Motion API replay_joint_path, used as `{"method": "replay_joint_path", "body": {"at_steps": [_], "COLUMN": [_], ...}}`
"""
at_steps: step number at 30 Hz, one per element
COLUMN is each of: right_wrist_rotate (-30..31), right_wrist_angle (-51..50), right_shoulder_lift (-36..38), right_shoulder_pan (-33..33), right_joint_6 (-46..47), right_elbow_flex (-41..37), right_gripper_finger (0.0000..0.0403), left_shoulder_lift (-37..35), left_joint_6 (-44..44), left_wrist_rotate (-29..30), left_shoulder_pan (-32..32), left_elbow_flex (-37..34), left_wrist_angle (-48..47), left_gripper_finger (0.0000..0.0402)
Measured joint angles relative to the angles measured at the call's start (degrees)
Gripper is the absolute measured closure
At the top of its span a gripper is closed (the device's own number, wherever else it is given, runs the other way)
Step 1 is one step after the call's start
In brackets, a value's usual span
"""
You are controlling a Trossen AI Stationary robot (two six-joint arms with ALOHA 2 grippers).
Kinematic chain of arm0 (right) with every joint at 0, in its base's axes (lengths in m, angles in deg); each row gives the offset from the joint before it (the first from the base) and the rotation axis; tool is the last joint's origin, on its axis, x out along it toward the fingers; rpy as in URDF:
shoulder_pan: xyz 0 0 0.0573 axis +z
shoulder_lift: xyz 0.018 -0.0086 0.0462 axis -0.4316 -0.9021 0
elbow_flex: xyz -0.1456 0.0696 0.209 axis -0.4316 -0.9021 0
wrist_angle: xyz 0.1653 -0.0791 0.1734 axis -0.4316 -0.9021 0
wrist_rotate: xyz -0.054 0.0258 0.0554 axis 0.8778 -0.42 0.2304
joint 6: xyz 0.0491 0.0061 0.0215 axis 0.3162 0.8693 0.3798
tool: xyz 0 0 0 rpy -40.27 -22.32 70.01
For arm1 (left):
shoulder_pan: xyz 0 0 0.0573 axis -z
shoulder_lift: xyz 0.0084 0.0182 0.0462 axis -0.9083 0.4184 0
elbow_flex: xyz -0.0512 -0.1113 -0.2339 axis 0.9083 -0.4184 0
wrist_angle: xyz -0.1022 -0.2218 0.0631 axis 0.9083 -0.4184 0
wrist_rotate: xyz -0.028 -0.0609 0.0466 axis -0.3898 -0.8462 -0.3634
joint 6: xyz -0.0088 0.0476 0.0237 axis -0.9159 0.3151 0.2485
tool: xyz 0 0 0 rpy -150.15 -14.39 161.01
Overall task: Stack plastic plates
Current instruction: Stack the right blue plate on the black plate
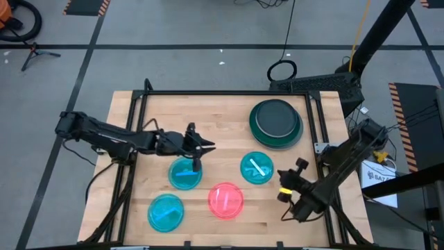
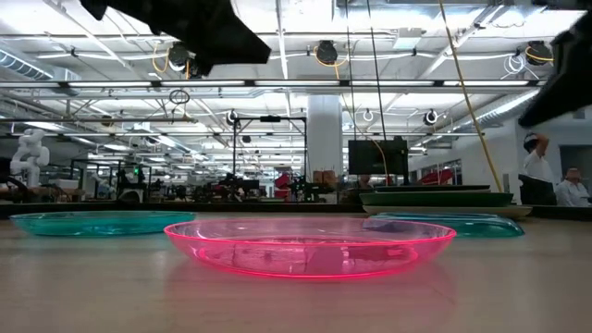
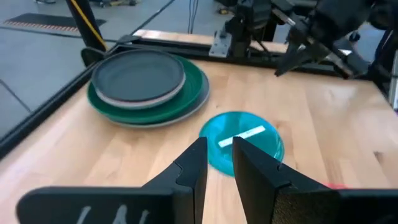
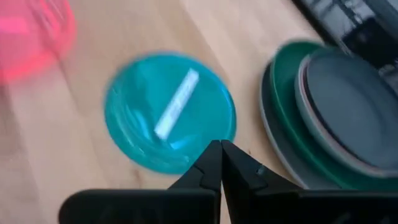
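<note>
A stack [image 1: 276,123] of a dark green plate with grey and dark plates on it sits at the table's far right, also seen as the stack [image 3: 146,87] [image 4: 329,112]. Three cyan plates lie flat: one right of centre [image 1: 257,168] [image 3: 242,140] [image 4: 169,109] with a white streak, one left of centre [image 1: 185,173], one near-left [image 1: 166,212]. The red-pink plate [image 1: 226,201] [image 2: 310,245] lies near the front edge. My left gripper [image 1: 208,147] [image 3: 217,162] hovers just beyond the left-of-centre cyan plate, fingers slightly apart. My right gripper [image 1: 281,177] [image 4: 221,155] is shut, beside the right cyan plate.
A black metal frame [image 1: 222,92] runs along the table's far edge and sides. Bare wood lies on the far-left part of the table [image 1: 173,118]. In the low view, a person [image 2: 535,166] stands in the room behind the table.
</note>
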Motion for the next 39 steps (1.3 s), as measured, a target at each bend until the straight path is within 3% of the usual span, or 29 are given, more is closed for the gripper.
{"method": "replay_joint_path", "body": {"at_steps": [7,12,16,20,26,34,39], "right_wrist_rotate": [4.81,4.42,-0.89,-11.61,-19.51,-18.98,-13.22], "right_wrist_angle": [9.21,24.38,41.61,55.69,57.33,56.05,57.19], "right_shoulder_lift": [10.19,17.39,22.55,26.25,29.89,30.87,30.87], "right_shoulder_pan": [-3.12,-8.00,-13.09,-19.34,-27.46,-30.05,-30.87], "right_joint_6": [-10.21,-22.22,-34.50,-42.65,-43.30,-43.33,-40.74], "right_elbow_flex": [-5.34,-13.40,-21.20,-27.01,-28.95,-29.01,-29.01], "right_gripper_finger": [0.0403,0.0403,0.0403,0.0403,0.0403,0.0403,0.0403], "left_shoulder_lift": [8.34,11.73,13.06,14.40,17.18,21.84,26.85], "left_joint_6": [-1.91,-4.90,-7.24,-7.78,-8.65,-12.42,-11.30], "left_wrist_rotate": [0.00,0.00,0.00,0.00,0.00,0.00,0.00], "left_shoulder_pan": [0.41,0.39,0.37,0.37,0.37,0.39,1.13], "left_elbow_flex": [0.00,0.00,0.00,0.00,0.00,1.18,6.38], "left_wrist_angle": [8.86,11.72,13.01,15.76,20.99,25.14,24.01], "left_gripper_finger": [0.0321,0.0321,0.0321,0.0321,0.0321,0.0321,0.0321]}}
